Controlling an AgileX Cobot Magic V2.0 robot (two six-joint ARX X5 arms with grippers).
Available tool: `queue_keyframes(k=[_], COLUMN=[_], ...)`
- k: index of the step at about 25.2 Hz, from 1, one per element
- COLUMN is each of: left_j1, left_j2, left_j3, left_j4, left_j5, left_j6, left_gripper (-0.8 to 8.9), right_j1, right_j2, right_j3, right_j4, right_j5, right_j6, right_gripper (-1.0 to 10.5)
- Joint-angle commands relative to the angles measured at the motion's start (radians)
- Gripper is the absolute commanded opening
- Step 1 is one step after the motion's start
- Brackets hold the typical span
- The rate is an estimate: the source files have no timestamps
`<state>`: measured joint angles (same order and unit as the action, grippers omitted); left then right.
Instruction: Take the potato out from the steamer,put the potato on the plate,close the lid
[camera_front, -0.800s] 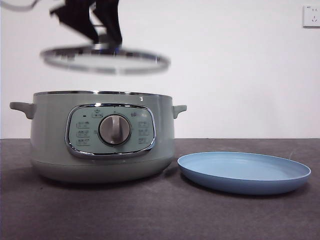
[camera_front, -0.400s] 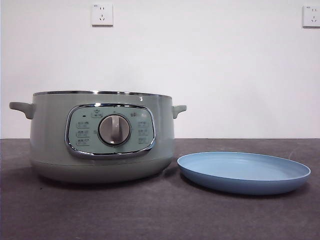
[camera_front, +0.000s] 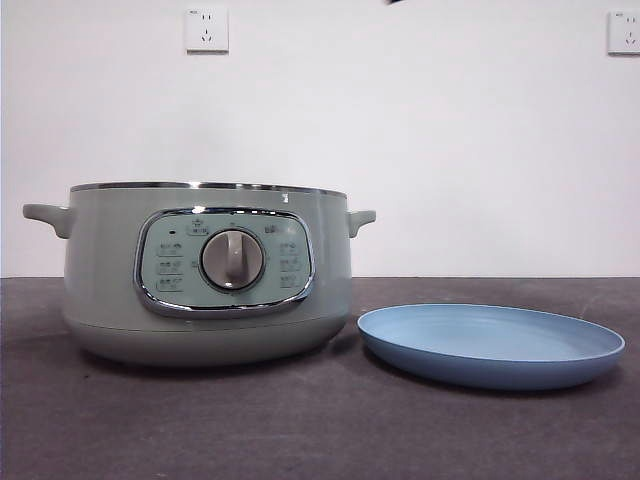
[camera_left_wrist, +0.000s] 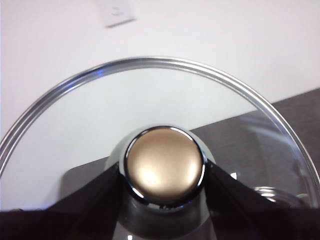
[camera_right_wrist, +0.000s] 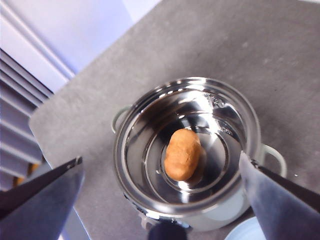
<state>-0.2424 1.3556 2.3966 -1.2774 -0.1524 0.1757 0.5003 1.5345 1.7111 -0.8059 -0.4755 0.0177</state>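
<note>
Lid off, nothing else done. Left gripper (camera_left_wrist: 165, 172) clamped on knob of lid (camera_left_wrist: 150, 100), held up clear of table. Steamer (camera_front: 205, 270) open; potato (camera_right_wrist: 182, 154) inside on shiny floor, seen only from right wrist, hidden in front view. Right gripper (camera_right_wrist: 162, 200) spread wide high above. Plate (camera_front: 490, 345) bare, just beside steamer. Left: grab, place, re-lid.

Lidless steamer (camera_front: 207, 272) beside plate (camera_front: 491, 345)
</note>
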Motion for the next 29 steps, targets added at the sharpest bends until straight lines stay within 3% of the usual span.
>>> queue_keyframes(k=[1,9,12,18,25,29], left_j1=[0.003,0.003,0.003,0.002,0.002,0.002], left_j2=[-0.036,-0.097,-0.095,-0.075,-0.061,-0.061], left_j3=[0.007,0.007,0.007,0.006,0.006,0.006], left_j4=[0.025,-0.033,-0.066,-0.081,-0.086,-0.087], left_j5=[-0.021,-0.036,-0.035,-0.029,-0.027,-0.027], left_j6=[0.013,0.012,0.012,0.011,0.010,0.009], left_gripper=[-0.08,-0.08,-0.08,-0.08,-0.08,-0.08], right_j1=[0.062,0.233,0.284,0.327,0.311,0.298], right_j2=[0.098,0.460,0.587,0.753,0.850,0.856], right_j3=[0.105,0.573,0.664,0.666,0.666,0.666], right_j4=[-0.041,-0.286,-0.324,-0.323,-0.320,-0.321], right_j5=[0.050,0.323,0.394,0.457,0.456,0.451], right_j6=[-0.028,-0.109,-0.122,-0.141,-0.138,-0.134], right_gripper=[6.3,6.3,6.3,6.3,6.2,5.3])
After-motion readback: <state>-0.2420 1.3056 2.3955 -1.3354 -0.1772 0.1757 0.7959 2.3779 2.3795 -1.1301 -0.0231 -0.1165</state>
